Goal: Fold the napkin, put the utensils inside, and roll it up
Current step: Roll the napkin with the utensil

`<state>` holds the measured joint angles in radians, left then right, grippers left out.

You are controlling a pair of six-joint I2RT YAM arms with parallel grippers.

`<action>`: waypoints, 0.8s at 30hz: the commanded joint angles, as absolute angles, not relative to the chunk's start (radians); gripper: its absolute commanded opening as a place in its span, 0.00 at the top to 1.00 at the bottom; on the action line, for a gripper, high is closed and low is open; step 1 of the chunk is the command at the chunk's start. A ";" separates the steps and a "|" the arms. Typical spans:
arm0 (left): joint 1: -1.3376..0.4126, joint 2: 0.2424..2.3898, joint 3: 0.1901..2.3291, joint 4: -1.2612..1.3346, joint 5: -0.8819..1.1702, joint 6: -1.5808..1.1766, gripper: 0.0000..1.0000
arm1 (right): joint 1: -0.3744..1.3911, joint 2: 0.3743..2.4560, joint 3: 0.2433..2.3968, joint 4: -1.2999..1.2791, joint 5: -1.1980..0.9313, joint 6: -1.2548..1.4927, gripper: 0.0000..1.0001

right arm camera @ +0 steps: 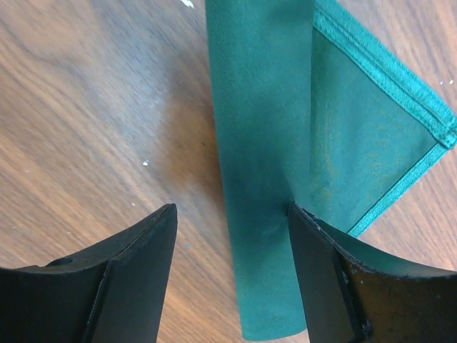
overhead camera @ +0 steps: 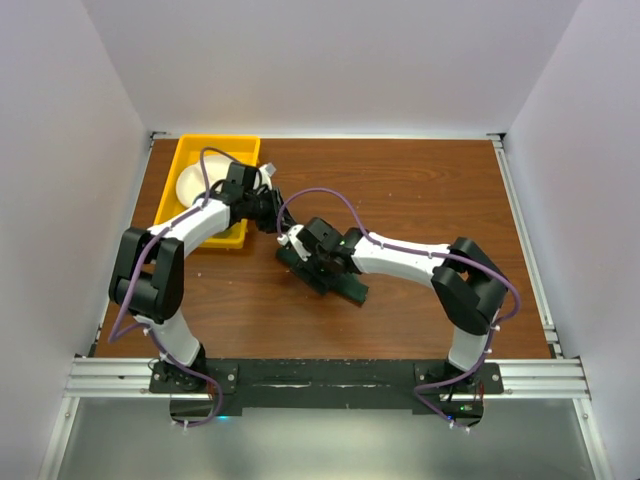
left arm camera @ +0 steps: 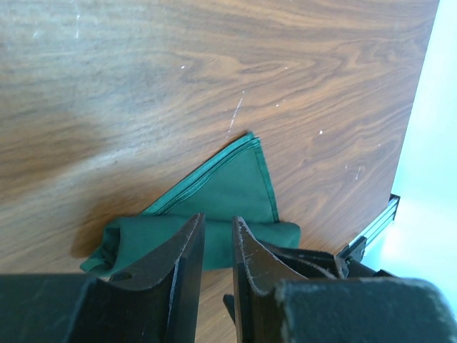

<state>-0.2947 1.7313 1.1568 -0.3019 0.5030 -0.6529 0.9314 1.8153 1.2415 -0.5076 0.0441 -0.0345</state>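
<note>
The rolled dark green napkin (overhead camera: 325, 275) lies on the wooden table (overhead camera: 420, 200), its long axis diagonal from far-left to near-right, straddled by the wide-open right gripper (right arm camera: 228, 236), while the left gripper (left arm camera: 218, 243), nearly closed and empty, hovers beside it.

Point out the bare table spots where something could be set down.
Bare wood: the far right of the table, right of the yellow tray, and the near strip between the arm bases. Crowded: the middle, where both grippers, left and right, meet over the rolled napkin.
</note>
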 commanded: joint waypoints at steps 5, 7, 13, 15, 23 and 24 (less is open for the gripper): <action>-0.290 1.683 1.138 -0.299 0.528 -0.650 0.74 | 0.937 1.848 1.209 -0.453 0.118 -0.061 0.32; -0.290 1.680 1.135 -0.301 0.526 -0.650 0.74 | 0.937 1.870 1.209 -0.457 0.146 -0.061 0.32; -0.290 1.669 1.109 -0.287 0.531 -0.657 0.73 | 0.936 1.920 1.190 -0.440 0.212 -0.019 0.37; -0.290 1.664 1.103 -0.288 0.532 -0.652 0.73 | 0.936 1.930 1.193 -0.442 0.199 -0.006 0.47; -0.290 1.655 1.097 -0.305 0.528 -0.626 0.73 | 0.899 1.913 1.256 -0.483 0.003 0.086 0.76; -0.290 1.655 1.095 -0.307 0.528 -0.623 0.73 | 0.873 1.914 1.261 -0.491 -0.079 0.103 0.77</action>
